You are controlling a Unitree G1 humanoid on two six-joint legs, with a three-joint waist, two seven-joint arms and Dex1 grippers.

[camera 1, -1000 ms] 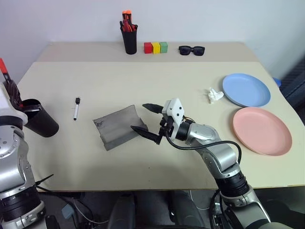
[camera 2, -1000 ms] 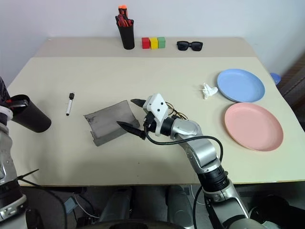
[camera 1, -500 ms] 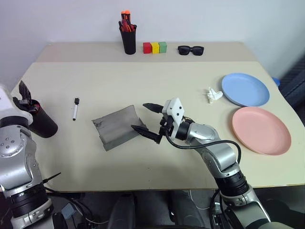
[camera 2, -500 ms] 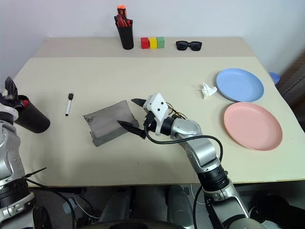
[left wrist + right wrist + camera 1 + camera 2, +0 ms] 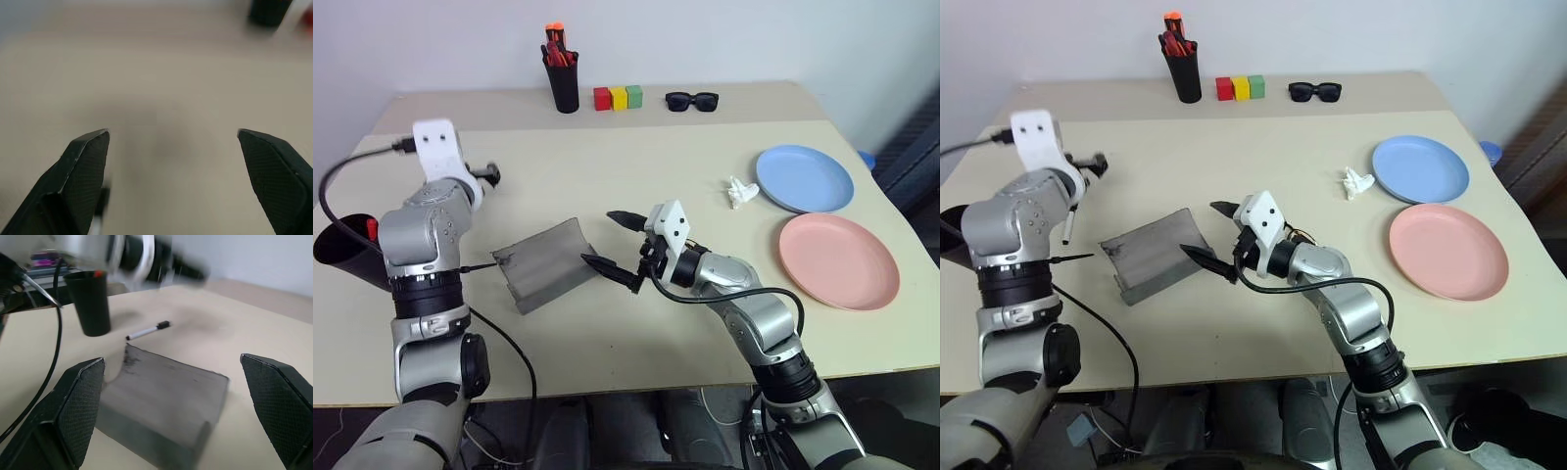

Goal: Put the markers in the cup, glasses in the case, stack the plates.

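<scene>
Grey felt case (image 5: 546,262) lies open on table (image 5: 607,176) centre, flap curled up, long axis diagonal. Right pincer (image 5: 615,250) released, just beside its edge. Left pincer (image 5: 171,166) released, above table. Black cup (image 5: 342,253) at table's left edge, red-capped marker (image 5: 372,229) inside. Blue plate (image 5: 804,179) and pink plate (image 5: 838,260) side by side, far right.

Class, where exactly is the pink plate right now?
In the left eye view, the pink plate lies on the table's right side, just nearer the robot than the light blue plate.

I see the grey case (image 5: 546,262) lying open mid-worktop, blue plate (image 5: 804,179) and pink plate (image 5: 838,260) side by side, unstacked, and a red-capped marker in the black cup (image 5: 347,252).
</scene>
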